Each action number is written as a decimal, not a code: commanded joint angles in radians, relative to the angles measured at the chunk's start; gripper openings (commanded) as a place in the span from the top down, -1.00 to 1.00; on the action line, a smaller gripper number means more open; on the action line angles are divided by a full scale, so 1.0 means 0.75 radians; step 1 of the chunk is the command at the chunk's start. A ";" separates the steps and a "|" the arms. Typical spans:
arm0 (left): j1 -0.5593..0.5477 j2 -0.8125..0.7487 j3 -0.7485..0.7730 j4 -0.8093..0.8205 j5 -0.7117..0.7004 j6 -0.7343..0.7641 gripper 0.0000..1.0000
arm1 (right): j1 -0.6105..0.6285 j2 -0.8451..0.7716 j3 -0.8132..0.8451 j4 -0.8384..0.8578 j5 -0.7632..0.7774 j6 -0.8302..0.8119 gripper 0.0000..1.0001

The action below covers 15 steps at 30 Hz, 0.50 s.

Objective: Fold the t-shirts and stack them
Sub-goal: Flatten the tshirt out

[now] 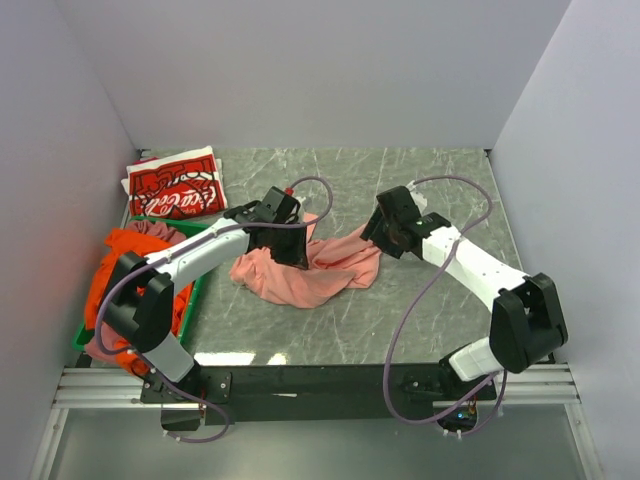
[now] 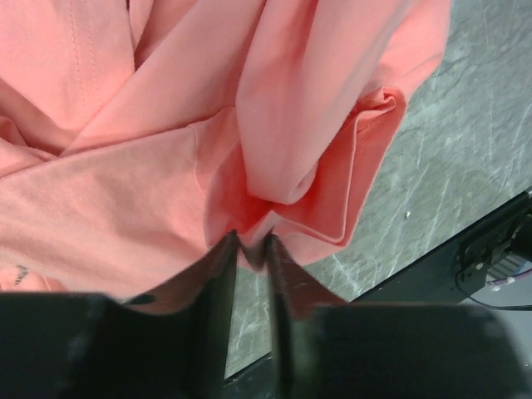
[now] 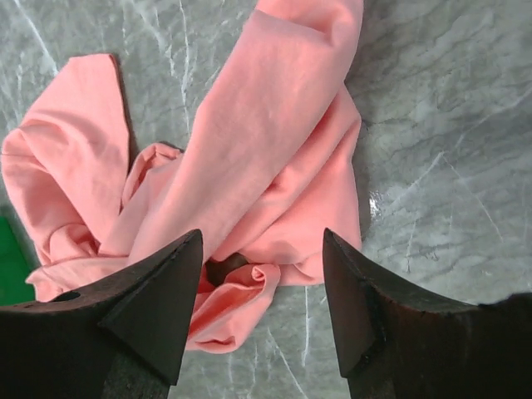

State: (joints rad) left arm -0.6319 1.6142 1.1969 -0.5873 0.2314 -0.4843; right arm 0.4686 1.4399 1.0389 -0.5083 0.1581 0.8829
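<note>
Salmon-pink tee (image 1: 300, 275) crumpled. Left gripper (image 2: 252, 243) narrow at its fold, can't tell if gripping. Right gripper (image 3: 262, 239) gaping, empty, above it. Best: pinch opposite hems, pull flat.

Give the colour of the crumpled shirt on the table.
Shirt: plain salmon pink, clearest in right wrist view.

Grey marbled bench (image 1: 420, 180): a salmon-pink tee (image 1: 300, 280) lies crumpled near its middle, a red Coca-Cola tee (image 1: 175, 190) sits folded flat in the far left corner, a green crate (image 1: 190, 300) stands along the left edge
</note>
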 commanded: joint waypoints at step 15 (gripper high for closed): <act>0.088 -0.262 -0.029 0.016 -0.094 -0.115 0.99 | -0.062 0.105 -0.005 0.093 -0.088 -0.079 -0.34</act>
State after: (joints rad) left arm -0.5999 1.4658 1.1458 -0.5804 0.1879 -0.5472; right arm 0.4290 1.4853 1.0042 -0.4759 0.1040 0.8532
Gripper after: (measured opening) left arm 0.018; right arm 0.668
